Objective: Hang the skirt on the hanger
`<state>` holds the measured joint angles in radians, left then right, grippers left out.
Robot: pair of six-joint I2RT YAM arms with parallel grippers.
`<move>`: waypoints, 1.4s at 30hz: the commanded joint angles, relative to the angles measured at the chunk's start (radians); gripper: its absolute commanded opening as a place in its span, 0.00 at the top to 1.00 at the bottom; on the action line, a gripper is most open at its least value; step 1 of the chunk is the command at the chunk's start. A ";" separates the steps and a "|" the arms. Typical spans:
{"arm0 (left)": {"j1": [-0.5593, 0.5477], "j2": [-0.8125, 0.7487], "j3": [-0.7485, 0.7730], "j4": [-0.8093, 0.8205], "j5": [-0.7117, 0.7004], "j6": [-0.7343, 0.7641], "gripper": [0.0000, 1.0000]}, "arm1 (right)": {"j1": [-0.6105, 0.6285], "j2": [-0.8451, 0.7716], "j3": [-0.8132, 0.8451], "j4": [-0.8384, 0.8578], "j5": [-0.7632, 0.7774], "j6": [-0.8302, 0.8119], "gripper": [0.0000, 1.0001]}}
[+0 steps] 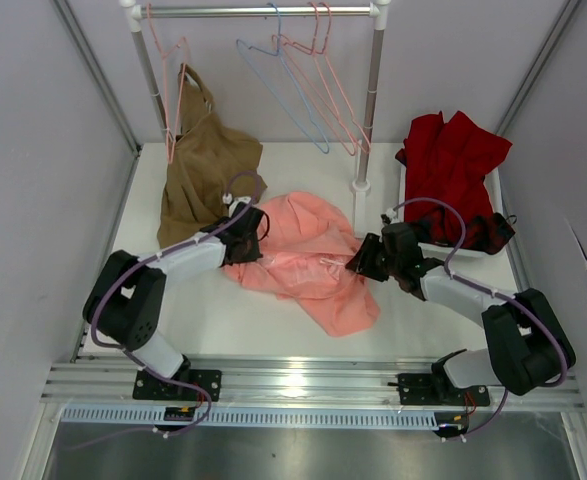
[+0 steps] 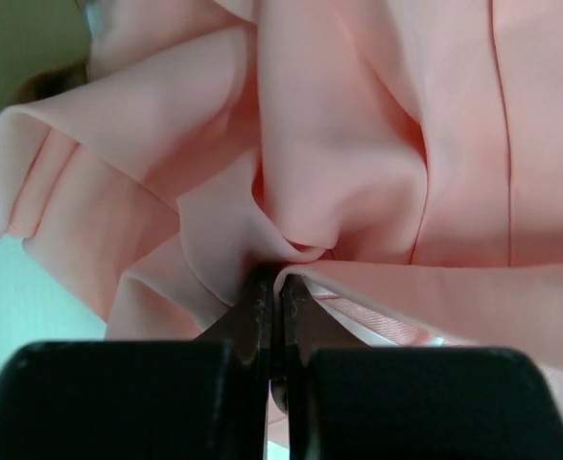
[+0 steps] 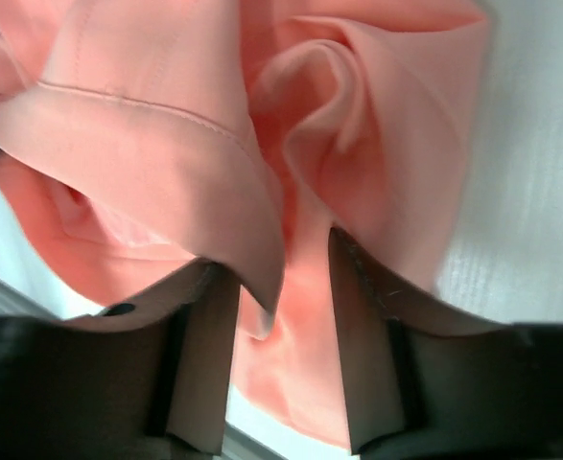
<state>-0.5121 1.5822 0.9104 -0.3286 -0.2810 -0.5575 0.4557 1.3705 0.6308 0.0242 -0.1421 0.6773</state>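
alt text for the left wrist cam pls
The left pincer is shut on a fold of the pink skirt, whose bunched folds fill the view. A tan garment shows at top left, table at lower left.

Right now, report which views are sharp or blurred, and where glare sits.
Top external: evenly lit and sharp, with a glare patch on the near metal rail. Left wrist: skirt folds crisp, left gripper slightly soft. Right wrist: skirt seam sharp, right gripper blurred at the bottom edge.

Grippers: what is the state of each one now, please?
Left gripper: closed, pinching a fold of the skirt.
Right gripper: open, with skirt fabric in the gap.
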 commanded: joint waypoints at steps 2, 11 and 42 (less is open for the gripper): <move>0.058 0.067 0.137 0.005 -0.010 0.028 1.00 | -0.014 -0.007 0.053 -0.061 0.052 -0.033 0.70; 0.047 0.216 0.341 -0.013 0.074 0.102 0.78 | -0.020 0.121 0.152 -0.036 -0.008 -0.033 0.96; 0.006 -0.145 0.753 -0.156 0.070 0.048 0.31 | 0.026 0.131 0.230 -0.107 0.055 -0.053 0.93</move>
<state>-0.4957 1.4368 1.4525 -0.4850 -0.1276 -0.4458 0.4763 1.4933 0.8253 -0.0998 -0.1085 0.6365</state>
